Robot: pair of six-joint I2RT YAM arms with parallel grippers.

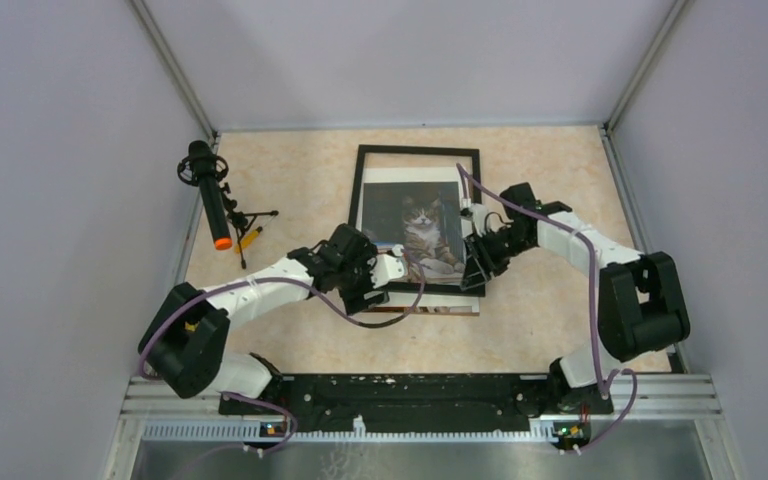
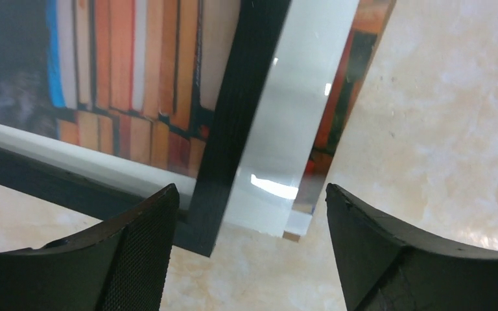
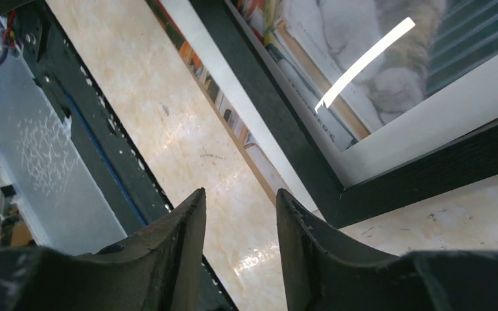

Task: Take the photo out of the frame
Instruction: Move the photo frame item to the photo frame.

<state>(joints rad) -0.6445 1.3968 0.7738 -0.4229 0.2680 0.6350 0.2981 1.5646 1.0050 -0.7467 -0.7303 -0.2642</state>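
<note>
Photo (image 1: pixel 422 232) position: flat on the table (image 1: pixel 290 180), with the frame (image 1: pixel 418 150) lying over it. The print sits offset toward the robot, so the far part of the frame opening shows bare table and the print's near edge projects past the near rail. Step in hand, as judged: sliding the print clear of the frame, which looks partly done. Left gripper (image 2: pixel 249 201): released, jaws wide, poised at the frame's near left corner where the projecting white margin shows; it grasps nothing. Right gripper (image 3: pixel 237 201): jaws narrowly apart with only table visible between them, beside the near right corner, grasping nothing. The next move probably requires one gripper to pin the frame rail. The other should pinch the thin projecting edge and draw it toward the robot, keeping it flat to avoid creasing.
</note>
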